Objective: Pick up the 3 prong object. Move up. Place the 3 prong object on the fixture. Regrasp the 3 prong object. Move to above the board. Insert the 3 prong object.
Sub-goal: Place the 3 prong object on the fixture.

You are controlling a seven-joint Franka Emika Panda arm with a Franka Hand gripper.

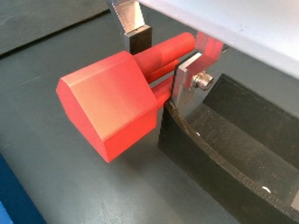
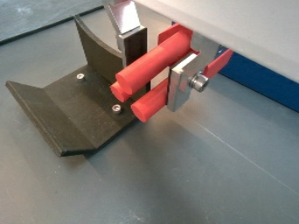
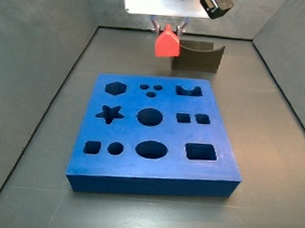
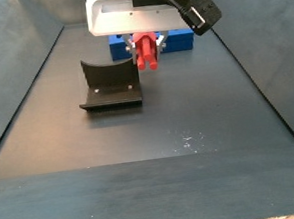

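Observation:
My gripper [image 1: 163,61] is shut on the red-orange 3 prong object [image 1: 111,109], with its silver fingers [image 2: 181,83] clamped across the prongs [image 2: 146,74]. The piece hangs just beside the dark fixture [image 2: 70,109], whose plate also shows in a wrist view [image 1: 228,149]. In both side views the gripper [image 3: 169,30] holds the piece [image 4: 144,51] close to the fixture [image 3: 197,57] [image 4: 111,86], at the far end of the floor in one of them. The blue board [image 3: 154,136] with shaped holes lies apart from them, and in a side view [image 4: 171,42] only a strip shows behind the gripper.
Grey sloping walls [image 3: 43,107] enclose the dark floor [image 4: 153,131]. The white gripper body and a black cable [image 4: 194,10] hang above the fixture. A blue board edge shows in a wrist view [image 2: 257,83].

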